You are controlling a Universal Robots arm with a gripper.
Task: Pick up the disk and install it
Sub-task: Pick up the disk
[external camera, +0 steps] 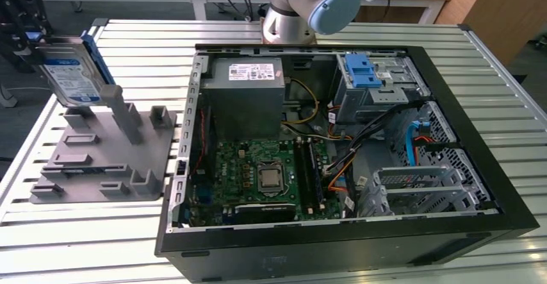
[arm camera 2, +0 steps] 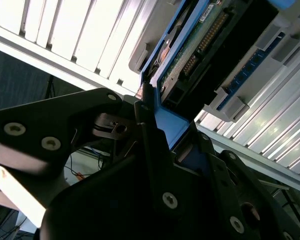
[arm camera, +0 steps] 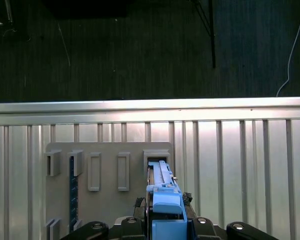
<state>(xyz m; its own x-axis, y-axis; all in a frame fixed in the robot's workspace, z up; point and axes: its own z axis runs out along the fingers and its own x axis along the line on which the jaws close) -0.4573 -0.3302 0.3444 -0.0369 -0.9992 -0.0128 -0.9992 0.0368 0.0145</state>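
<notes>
Black fingers (arm camera 2: 147,145) fill the foreground of the second wrist view, and the gripper (arm camera 2: 165,125) is clamped narrow onto the end of the disk (arm camera 2: 200,45), pinching its blue side rail (arm camera: 165,205). From there the disk runs away from the claw, its green circuit-board side and connector pins facing the lens.

In the exterior view the gripper (external camera: 25,37) sits at the far left, partly cut off by the frame edge. It holds the disk (external camera: 73,72) on edge, long axis close to upright and leaning a little. The blue-and-white label faces the camera, with a blue rail along the edge on the exterior view's right. The disk's lower end comes down among the uprights of a grey fixture plate (external camera: 94,162). I cannot tell whether it touches a slot or hangs just clear.

In the first wrist view the disk appears edge-on, pointing at a slot in the fixture.

Beyond, on the slatted metal table (external camera: 77,233), lies an open computer case (external camera: 478,188), well apart from the disk. Inside it are a grey power-supply box (external camera: 248,98), a motherboard (external camera: 256,175) and a drive cage (external camera: 376,95) with a blue latch (external camera: 363,72). Behind the case rises the robot arm (external camera: 312,5), cut off at the top.
</notes>
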